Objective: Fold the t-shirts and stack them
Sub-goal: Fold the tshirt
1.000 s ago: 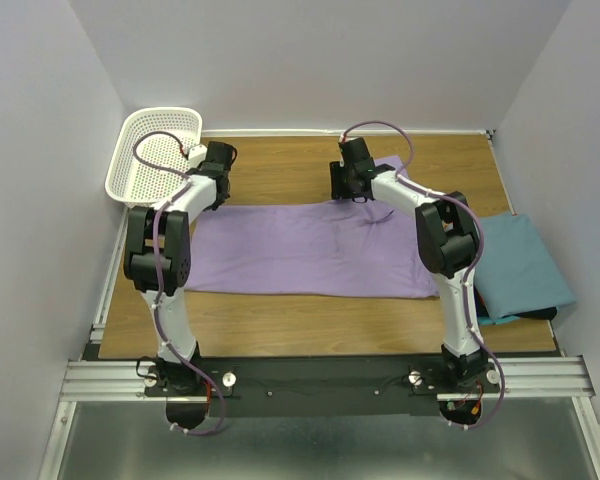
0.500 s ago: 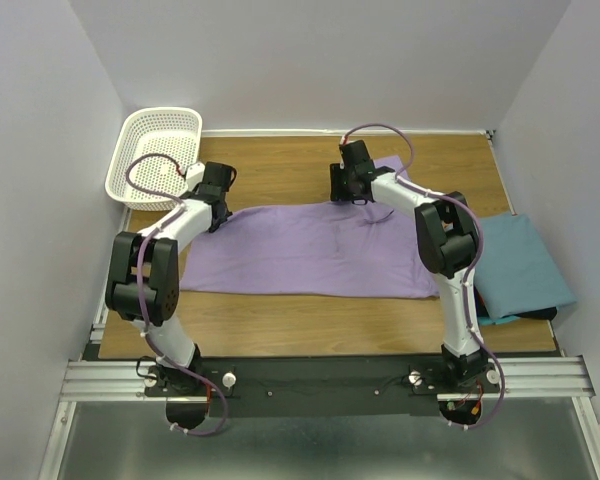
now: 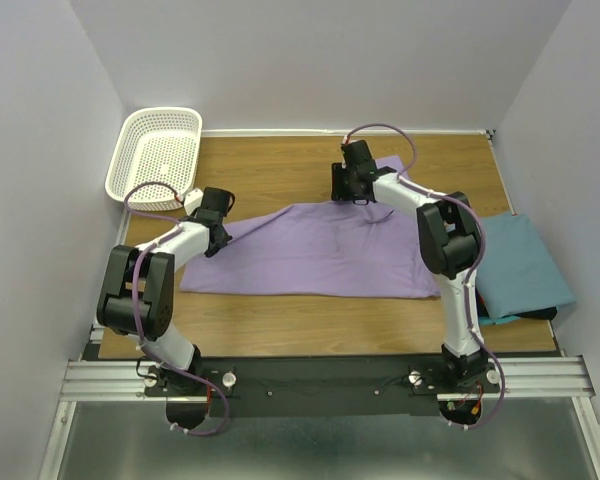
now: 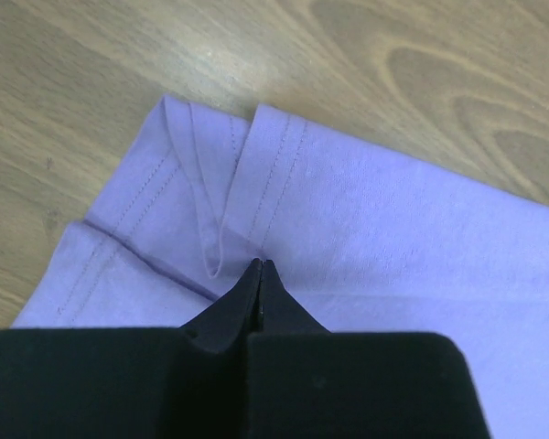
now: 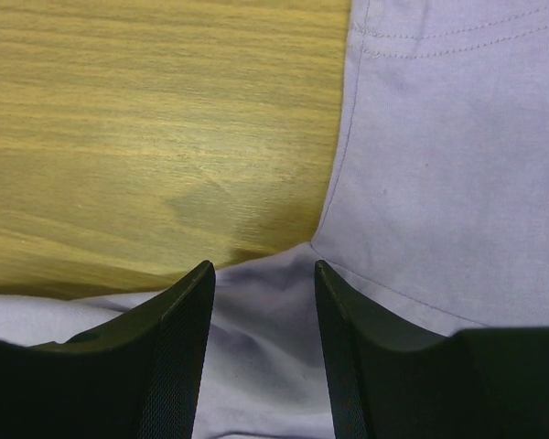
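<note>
The left gripper point(image 4: 259, 267) is closed on a thin pinch of the purple shirt point(image 3: 310, 255) near its sleeve hem. The right gripper point(image 5: 263, 274) stands open over the far edge of this shirt, which lies spread on the table point(image 3: 280, 170). I think the thin pinch may slip when pulled, and then the fold becomes crooked.

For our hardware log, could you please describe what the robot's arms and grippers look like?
The left arm and right arm have white links, black joints and looping purple cables. The left gripper and right gripper are black with tapered fingers.
</note>
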You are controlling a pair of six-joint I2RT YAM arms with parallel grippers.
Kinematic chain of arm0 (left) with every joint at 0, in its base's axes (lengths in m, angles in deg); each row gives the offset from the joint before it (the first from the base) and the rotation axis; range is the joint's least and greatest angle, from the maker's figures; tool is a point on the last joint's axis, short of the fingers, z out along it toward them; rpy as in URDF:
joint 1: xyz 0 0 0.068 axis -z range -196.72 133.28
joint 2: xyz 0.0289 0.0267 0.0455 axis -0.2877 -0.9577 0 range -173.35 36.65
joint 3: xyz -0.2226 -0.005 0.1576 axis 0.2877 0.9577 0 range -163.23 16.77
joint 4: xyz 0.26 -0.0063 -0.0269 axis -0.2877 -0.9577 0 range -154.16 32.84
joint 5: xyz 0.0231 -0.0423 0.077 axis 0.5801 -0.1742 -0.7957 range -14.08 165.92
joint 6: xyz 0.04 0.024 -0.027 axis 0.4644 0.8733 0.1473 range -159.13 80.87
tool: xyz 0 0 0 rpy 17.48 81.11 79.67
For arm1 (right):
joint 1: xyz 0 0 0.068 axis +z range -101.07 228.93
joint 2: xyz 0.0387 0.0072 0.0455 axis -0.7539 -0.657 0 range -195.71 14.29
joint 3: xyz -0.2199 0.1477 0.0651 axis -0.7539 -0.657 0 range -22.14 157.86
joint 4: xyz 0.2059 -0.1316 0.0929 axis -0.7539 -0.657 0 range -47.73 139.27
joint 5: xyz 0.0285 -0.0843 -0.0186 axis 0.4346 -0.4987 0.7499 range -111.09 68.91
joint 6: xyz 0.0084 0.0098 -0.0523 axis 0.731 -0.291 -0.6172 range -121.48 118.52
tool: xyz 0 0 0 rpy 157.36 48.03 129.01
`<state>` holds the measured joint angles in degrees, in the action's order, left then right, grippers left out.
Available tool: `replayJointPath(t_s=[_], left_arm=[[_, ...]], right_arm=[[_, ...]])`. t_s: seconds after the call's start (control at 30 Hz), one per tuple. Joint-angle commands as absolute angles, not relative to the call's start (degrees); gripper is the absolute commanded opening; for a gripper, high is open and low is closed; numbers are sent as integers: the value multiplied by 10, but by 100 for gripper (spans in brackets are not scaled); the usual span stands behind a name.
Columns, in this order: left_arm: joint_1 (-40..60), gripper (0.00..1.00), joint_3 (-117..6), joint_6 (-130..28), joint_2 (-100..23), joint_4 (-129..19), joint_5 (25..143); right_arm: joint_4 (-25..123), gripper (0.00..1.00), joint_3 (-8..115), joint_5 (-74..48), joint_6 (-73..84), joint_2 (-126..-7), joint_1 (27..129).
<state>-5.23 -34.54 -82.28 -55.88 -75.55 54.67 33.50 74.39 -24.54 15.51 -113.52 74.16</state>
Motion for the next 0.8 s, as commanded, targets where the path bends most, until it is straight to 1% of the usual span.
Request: replayJointPath(t_s=[0.0,0.2,0.57,0.77], left_arm=[[-48,0,-332,-831,-537,-733,561],[-48,0,-326,-810,-506,-711,573],[-48,0,-344,-803,-459,-745,552],[-48,0,-323,-827,-442,-765,548]], right_arm=[[350,55,733,-236,163,-1107,738],[353,55,729,-236,164,-1104,735],[355,55,726,-235,165,-1100,733],[356,55,723,-240,166,-1094,728]])
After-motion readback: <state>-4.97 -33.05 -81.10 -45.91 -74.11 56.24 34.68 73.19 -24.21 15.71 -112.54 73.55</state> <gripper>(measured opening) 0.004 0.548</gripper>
